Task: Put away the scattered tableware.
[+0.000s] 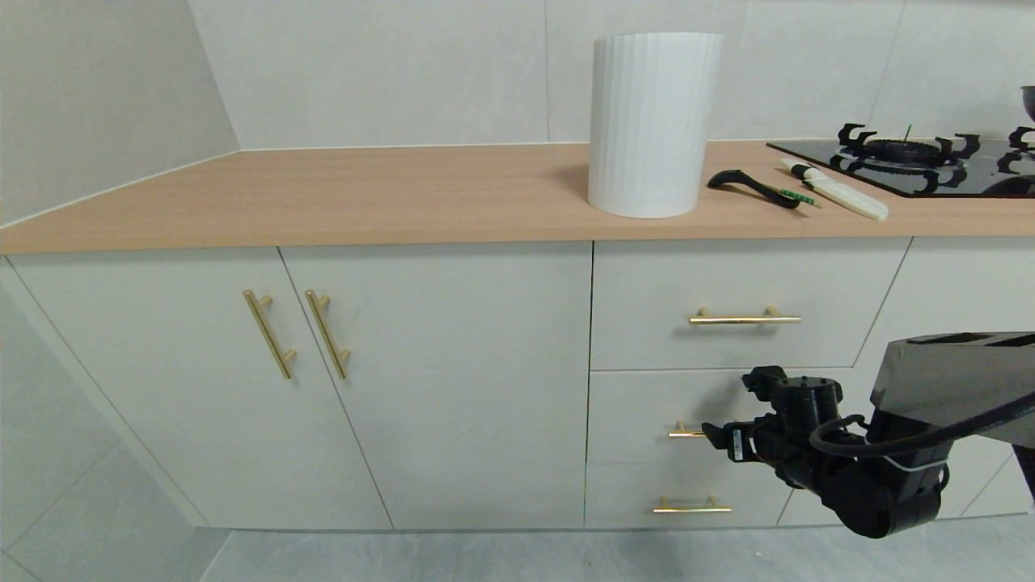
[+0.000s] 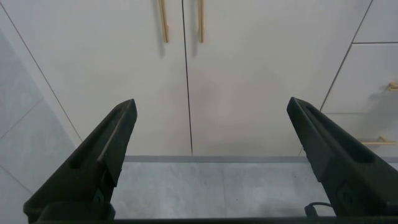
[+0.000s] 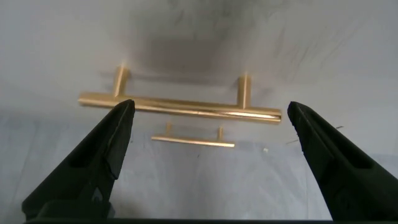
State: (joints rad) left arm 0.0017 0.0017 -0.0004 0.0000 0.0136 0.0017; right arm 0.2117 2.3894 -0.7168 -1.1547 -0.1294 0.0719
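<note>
My right gripper stands open before the middle drawer handle — placed for pulling, I judge; left gripper open too.

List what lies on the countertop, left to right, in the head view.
White ribbed container → black utensil → white knife → burner grate.

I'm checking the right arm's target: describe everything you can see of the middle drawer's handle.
The middle drawer's handle is a slim, brass-coloured, metal-looking bar, horizontal, on two short posts fixed to the pale drawer front. The drawer looks shut. The open right gripper faces the handle, and nothing is clamped on it.
</note>
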